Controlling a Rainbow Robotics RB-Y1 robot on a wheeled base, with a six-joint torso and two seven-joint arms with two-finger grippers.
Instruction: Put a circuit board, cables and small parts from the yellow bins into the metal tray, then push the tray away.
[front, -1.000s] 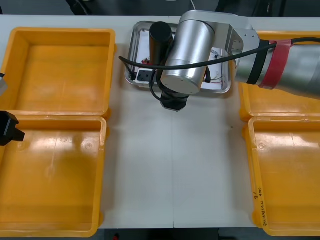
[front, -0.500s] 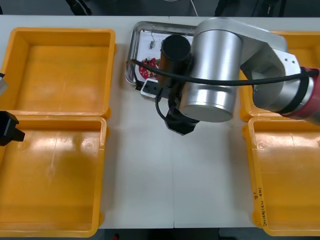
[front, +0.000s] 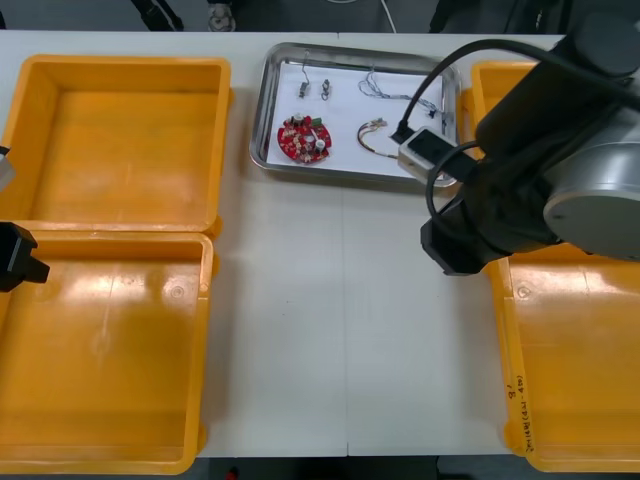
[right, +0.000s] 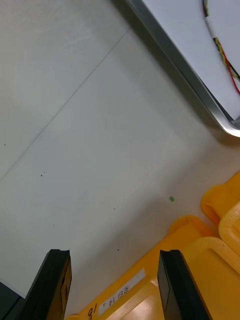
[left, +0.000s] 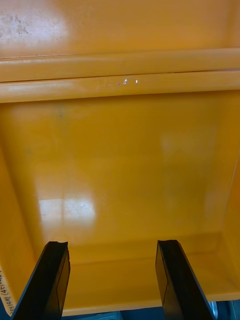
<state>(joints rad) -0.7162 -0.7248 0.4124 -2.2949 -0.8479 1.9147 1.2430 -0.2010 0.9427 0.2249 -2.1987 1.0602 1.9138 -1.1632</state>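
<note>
Weighing the push, I find my open right hand (front: 452, 250) just off the tray (front: 340, 173), by its near right corner, closer than my open left hand (front: 20, 258).

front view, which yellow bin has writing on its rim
The near bin on the robot's right: handwritten marks run along its inner rim, by the open right gripper. No writing shows on the other three there; the left gripper hangs over a left bin.
</note>
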